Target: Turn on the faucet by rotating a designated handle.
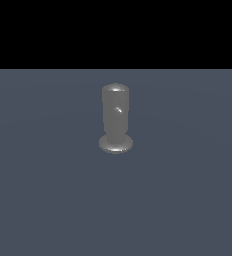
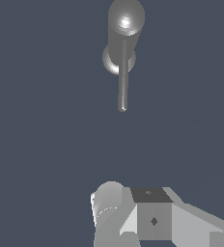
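The faucet [image 1: 115,120] is a dull grey upright cylinder with a domed top and a wider round base, standing on the floor in the middle of the exterior view. Its handle [image 1: 119,110] points toward that camera and shows only as a short glint near the top. In the wrist view I see the faucet [image 2: 126,21] from above, and the handle [image 2: 123,77] is a thin straight rod sticking out sideways from it. Parts of my gripper [image 2: 150,207] show as white and grey boxy shapes, well apart from the rod's free end. They touch nothing. The gripper is out of the exterior view.
A flat blue-grey floor [image 1: 48,190] surrounds the faucet on all sides. A black background lies beyond its far edge [image 1: 116,69].
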`<act>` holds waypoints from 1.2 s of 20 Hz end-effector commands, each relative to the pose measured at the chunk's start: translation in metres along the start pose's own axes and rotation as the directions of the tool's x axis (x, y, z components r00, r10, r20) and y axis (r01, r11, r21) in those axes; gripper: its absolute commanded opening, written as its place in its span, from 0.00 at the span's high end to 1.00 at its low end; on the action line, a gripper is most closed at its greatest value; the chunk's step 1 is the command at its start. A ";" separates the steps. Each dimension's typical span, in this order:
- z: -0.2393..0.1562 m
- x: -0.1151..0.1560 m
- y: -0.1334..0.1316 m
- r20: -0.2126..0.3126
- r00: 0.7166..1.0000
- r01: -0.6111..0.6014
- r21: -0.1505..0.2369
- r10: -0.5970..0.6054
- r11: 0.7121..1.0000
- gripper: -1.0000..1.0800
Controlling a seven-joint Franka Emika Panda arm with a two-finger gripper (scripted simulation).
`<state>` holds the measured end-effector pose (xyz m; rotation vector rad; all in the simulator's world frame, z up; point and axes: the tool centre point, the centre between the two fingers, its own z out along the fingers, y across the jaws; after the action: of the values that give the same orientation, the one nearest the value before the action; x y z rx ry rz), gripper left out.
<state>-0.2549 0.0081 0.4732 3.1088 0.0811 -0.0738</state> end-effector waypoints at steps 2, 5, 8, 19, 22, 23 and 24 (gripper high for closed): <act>0.000 0.000 0.000 0.000 1.000 0.000 0.000 0.000 1.000 1.00; 0.004 0.001 -0.001 -0.001 1.000 -0.001 0.000 0.001 1.000 1.00; 0.011 0.003 -0.002 -0.002 1.000 -0.002 0.001 0.002 1.000 1.00; 0.070 0.023 -0.011 -0.013 1.000 -0.011 0.009 0.011 1.000 1.00; 0.093 0.031 -0.015 -0.018 1.000 -0.015 0.012 0.015 1.000 1.00; 0.101 0.034 -0.016 -0.019 1.000 -0.016 0.013 0.016 1.000 1.00; 0.108 0.037 -0.018 -0.020 1.000 -0.017 0.014 0.017 1.000 1.00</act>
<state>-0.2275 0.0223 0.3747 3.1219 0.0580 -0.0461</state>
